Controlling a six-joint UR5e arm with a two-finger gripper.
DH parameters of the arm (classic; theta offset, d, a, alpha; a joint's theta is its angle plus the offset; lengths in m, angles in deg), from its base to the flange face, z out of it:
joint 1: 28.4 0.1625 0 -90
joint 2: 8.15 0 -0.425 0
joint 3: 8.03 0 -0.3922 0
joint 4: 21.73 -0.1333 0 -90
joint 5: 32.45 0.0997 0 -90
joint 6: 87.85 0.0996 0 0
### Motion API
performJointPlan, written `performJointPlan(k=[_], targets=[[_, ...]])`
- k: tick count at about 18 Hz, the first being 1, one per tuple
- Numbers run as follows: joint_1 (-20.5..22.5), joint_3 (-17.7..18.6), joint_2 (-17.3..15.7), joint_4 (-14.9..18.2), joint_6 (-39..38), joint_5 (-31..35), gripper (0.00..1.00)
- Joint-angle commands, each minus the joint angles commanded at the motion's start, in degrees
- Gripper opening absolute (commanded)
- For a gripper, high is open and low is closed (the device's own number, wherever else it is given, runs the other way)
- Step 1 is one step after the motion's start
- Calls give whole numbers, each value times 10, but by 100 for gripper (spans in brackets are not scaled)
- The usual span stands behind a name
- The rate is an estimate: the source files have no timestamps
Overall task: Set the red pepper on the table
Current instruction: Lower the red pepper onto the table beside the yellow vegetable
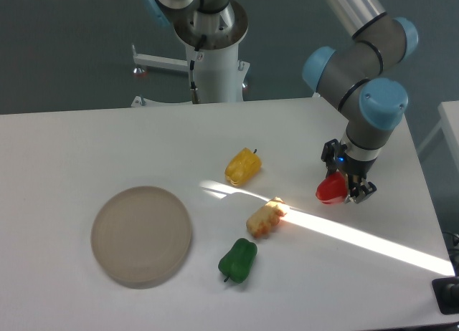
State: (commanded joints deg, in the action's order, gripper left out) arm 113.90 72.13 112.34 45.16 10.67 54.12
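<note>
The red pepper (330, 190) is small, glossy and bright red, at the right side of the white table (107, 145). My gripper (344, 188) points down over it with its dark fingers (356, 191) closed around the pepper's right side. I cannot tell whether the pepper touches the tabletop. Part of the pepper is hidden behind the fingers.
A yellow pepper (242, 166) lies mid-table, a corn-like yellow piece (265, 218) in front of it, a green pepper (237, 259) nearer the front. A round beige plate (141, 235) sits at the left. A bright sun stripe crosses the table. The right edge is close to the gripper.
</note>
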Motion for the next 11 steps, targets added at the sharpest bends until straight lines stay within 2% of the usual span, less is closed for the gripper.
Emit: performJointPlan(k=[11], targets=[[-7,5,18,-13,-11,3,56]])
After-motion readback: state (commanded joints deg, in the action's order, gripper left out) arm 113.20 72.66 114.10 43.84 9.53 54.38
